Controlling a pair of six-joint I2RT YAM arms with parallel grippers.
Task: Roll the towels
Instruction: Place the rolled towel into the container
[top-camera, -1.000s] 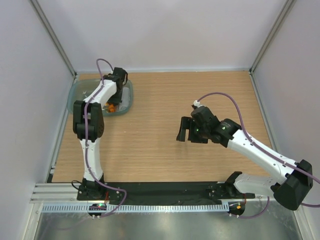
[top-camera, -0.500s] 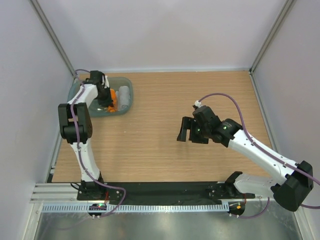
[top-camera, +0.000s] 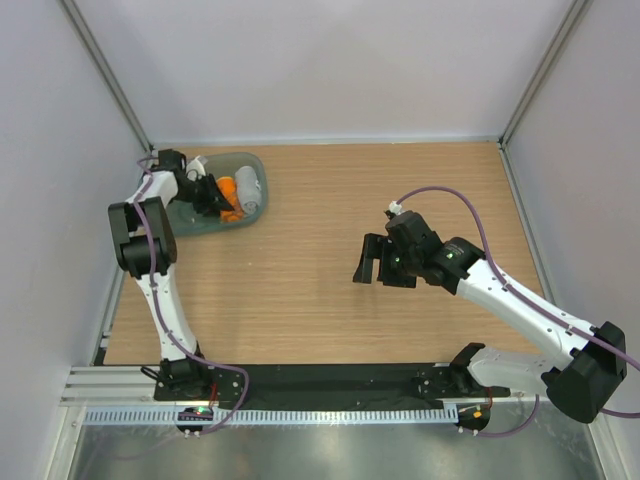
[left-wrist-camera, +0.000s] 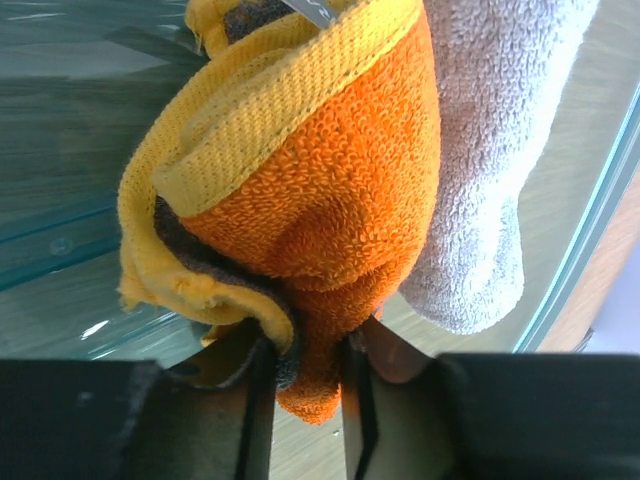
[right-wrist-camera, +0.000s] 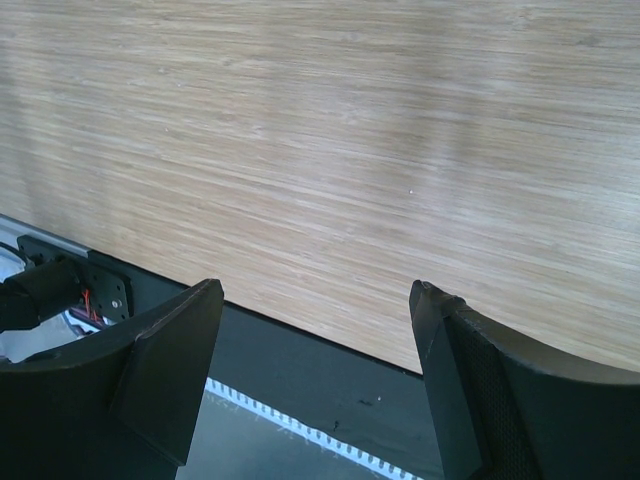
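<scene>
Upper left, the left pincer (left-wrist-camera: 305, 368) clamps the orange towel (left-wrist-camera: 330, 200) by its edge inside the tub (top-camera: 190, 222), touching the grey towel (left-wrist-camera: 490, 150), seemingly to settle it there and let go; the right pincer (right-wrist-camera: 315, 330) hangs apart over the worktop (top-camera: 300, 200).

The top camera is looking down from above and behind the arm bases (top-camera: 185, 378), taking in the whole wooden surface (top-camera: 300, 290). The left wrist camera is sitting very close behind the left gripper (left-wrist-camera: 308, 390), facing the orange towel (left-wrist-camera: 340, 200) and grey towel (left-wrist-camera: 490, 150) in the tub (left-wrist-camera: 60, 200), a corner the top view is also covering. The right wrist camera is looking from farther off, past the right gripper (right-wrist-camera: 315, 300), at bare wood and the near edge's black strip (right-wrist-camera: 300, 360)
</scene>
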